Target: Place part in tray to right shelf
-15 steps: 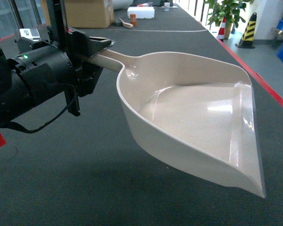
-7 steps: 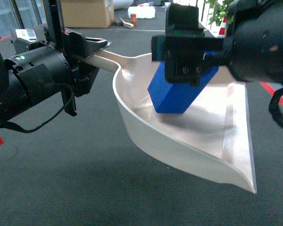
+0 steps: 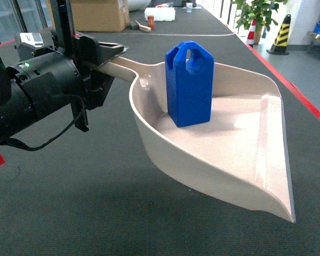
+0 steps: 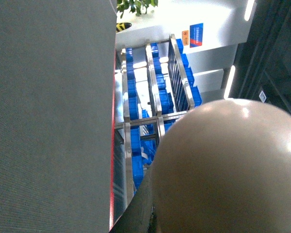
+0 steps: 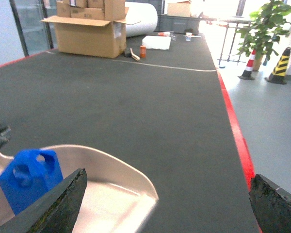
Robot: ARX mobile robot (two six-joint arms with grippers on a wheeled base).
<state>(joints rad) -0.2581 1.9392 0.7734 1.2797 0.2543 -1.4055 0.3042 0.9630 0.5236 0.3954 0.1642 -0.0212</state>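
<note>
The beige tray point(image 3: 240, 138) hangs above the dark table, its handle clamped in my left gripper point(image 3: 108, 60), which is shut on it. The blue part point(image 3: 189, 85) stands upright inside the tray near the handle end. My right gripper point(image 5: 167, 204) is out of the head view. In its own wrist view its fingers point(image 5: 56, 204) stand wide open and empty, back from the part point(image 5: 29, 179) and the tray point(image 5: 111, 189). The left wrist view shows the tray's underside point(image 4: 233, 165) and, past it, the right shelf point(image 4: 157, 92) with blue crates.
A red line point(image 3: 290, 88) marks the table's right edge, with grey floor beyond. A cardboard box point(image 3: 98, 13), a white box point(image 3: 160, 13) and small items sit at the far end. Traffic cones point(image 3: 280, 34) and a plant point(image 3: 258, 10) stand on the floor.
The tray was empty a second ago. Then my right gripper held the part tilted over it. Now it has let go and pulled out of the head view, and the part stands upright.
</note>
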